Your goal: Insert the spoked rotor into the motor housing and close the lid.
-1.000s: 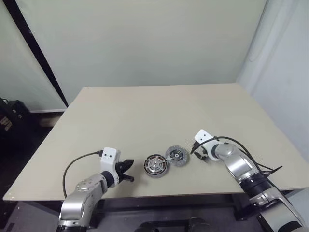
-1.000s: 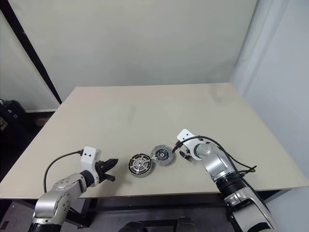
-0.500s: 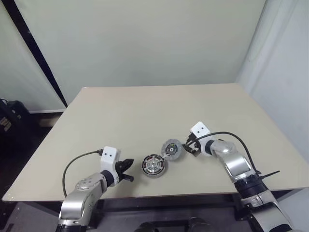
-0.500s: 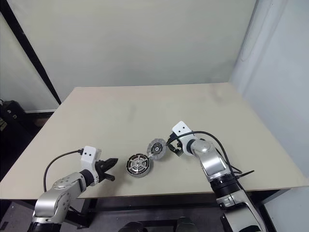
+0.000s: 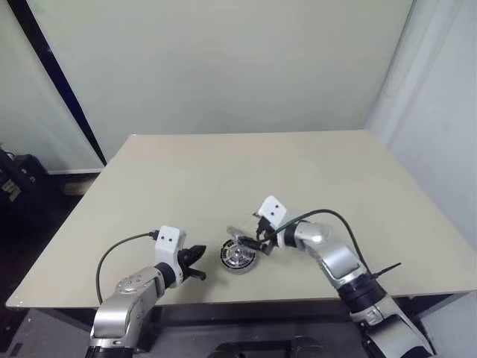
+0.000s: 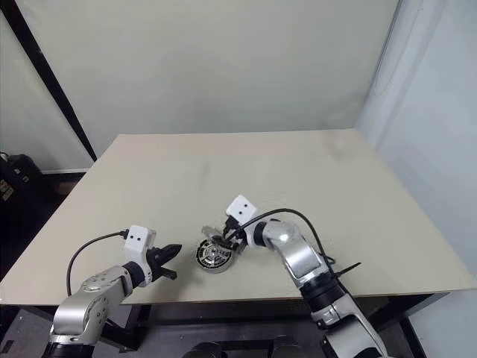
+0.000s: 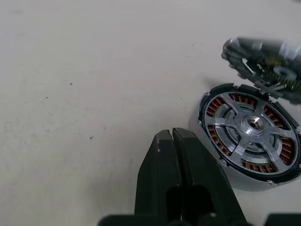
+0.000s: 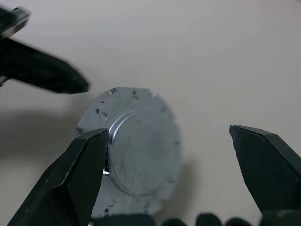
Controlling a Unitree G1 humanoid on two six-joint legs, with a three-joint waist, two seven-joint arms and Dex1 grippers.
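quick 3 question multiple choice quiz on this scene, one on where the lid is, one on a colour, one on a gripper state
1. Where is the lid?
A. at the table's far edge
B. tilted over the rim of the motor housing, by the right gripper
C. pinched in the left gripper

2. What colour are the windings in the motor housing?
A. copper-brown
B. blue
C. white

3. How do the left gripper's fingers stand?
A. wide open
B. shut on the spoked rotor
C. shut, with nothing between them

Answers:
1 B: the left wrist view shows the grey disc slanted above the housing's edge.
2 A: copper-brown coils show between the silvery spokes.
3 C: its two black fingers lie pressed together, beside the housing.
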